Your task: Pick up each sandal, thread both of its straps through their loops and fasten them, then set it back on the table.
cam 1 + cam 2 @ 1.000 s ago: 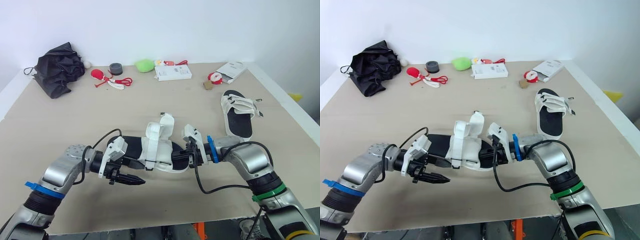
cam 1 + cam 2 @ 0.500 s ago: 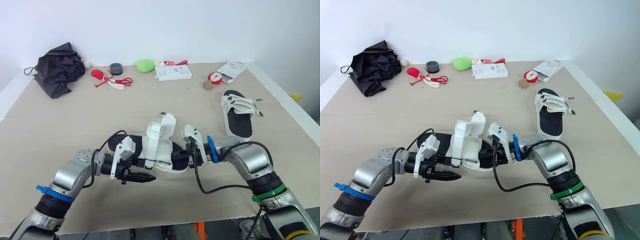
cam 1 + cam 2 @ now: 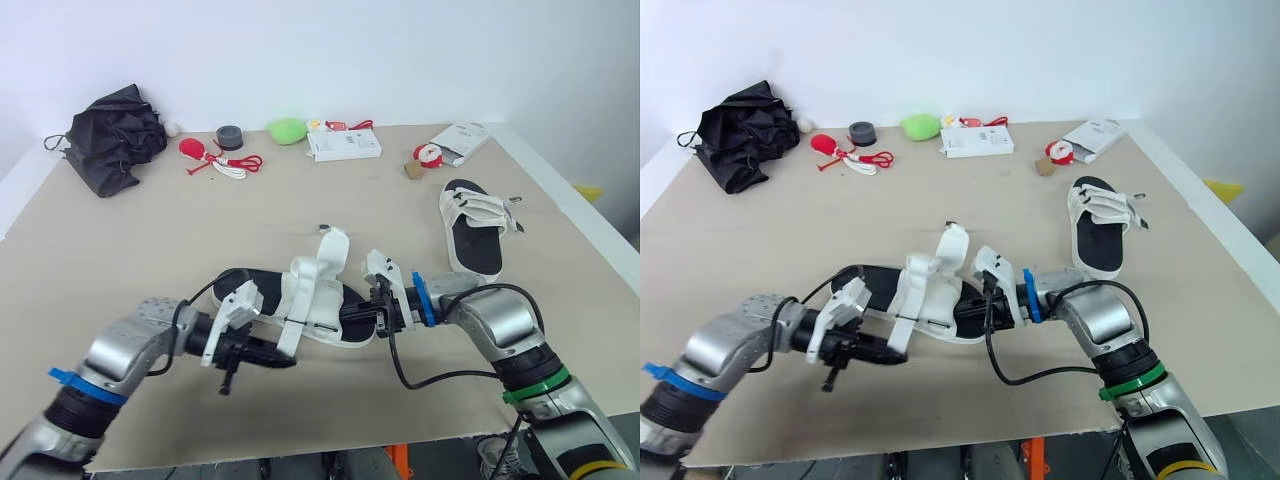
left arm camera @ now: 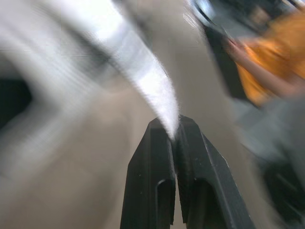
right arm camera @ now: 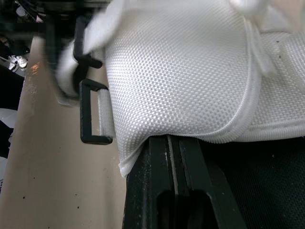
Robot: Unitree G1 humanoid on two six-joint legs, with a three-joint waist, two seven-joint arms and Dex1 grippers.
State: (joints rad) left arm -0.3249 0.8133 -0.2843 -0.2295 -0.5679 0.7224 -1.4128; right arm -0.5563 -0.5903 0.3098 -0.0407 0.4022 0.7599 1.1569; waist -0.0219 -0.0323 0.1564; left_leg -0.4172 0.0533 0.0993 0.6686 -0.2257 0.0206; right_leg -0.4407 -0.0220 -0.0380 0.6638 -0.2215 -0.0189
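I've got left end effector [image 4: 175, 130] pinched on a loose strap [image 4: 147, 78], right end effector [image 5: 172, 139] clamped on the near sandal [image 3: 318, 290], neither strap fastened; far sandal [image 3: 476, 228] looks done.

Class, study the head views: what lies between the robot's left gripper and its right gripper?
The near sandal spans the stretch from the left gripper, shut on its strap, to the right gripper; both eye views show it.
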